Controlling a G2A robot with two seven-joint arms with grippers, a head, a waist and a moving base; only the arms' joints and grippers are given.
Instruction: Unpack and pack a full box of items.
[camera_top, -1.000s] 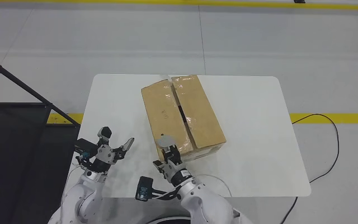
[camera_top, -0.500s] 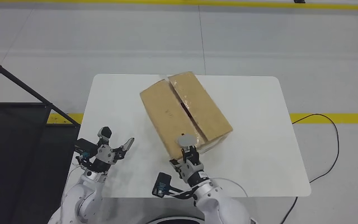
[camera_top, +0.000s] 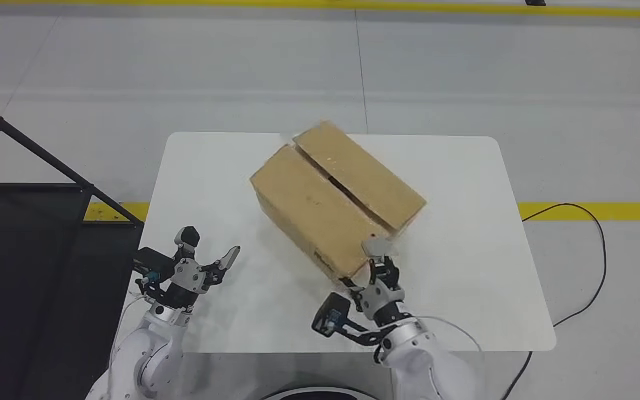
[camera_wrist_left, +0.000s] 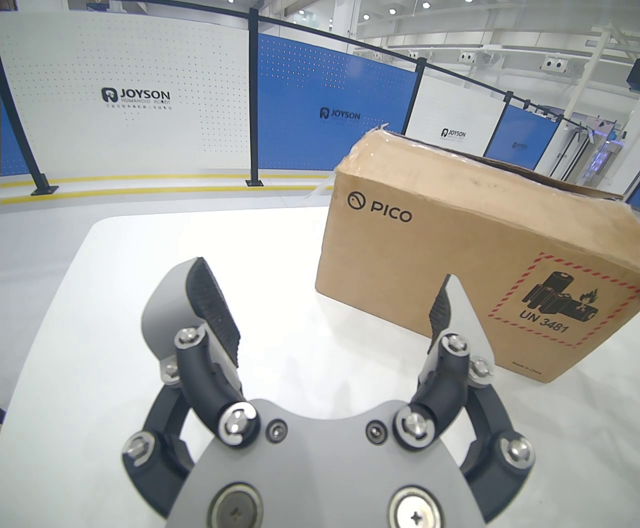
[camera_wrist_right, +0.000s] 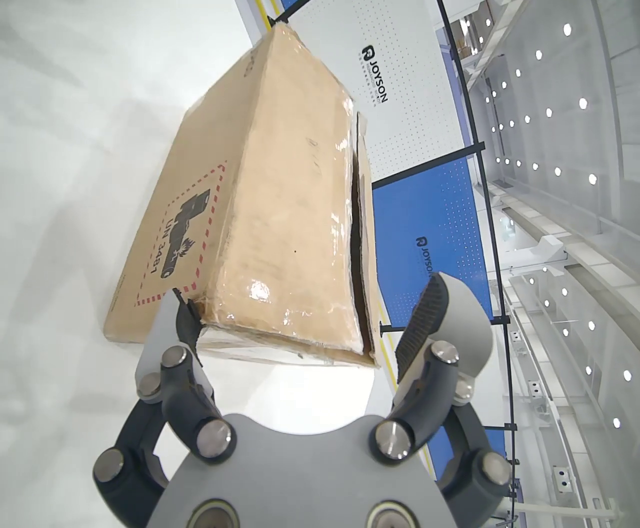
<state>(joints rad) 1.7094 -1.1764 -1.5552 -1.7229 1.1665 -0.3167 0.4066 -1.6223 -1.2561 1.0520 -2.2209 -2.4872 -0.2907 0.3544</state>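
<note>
Where the box (camera_top: 335, 200) rests, a white table (camera_top: 470, 220) meets grey floor (camera_top: 200, 70).

The closed box (camera_top: 335, 205) hides whatever lies inside it.

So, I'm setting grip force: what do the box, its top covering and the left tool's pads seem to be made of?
Box: matte brown cardboard, likely corrugated, with crumpled corners and raw flap edges. Its top: clear glossy tape, judging by the glare and wrinkles. Pads of the left tool: black and finely ribbed, probably rubber.
</note>
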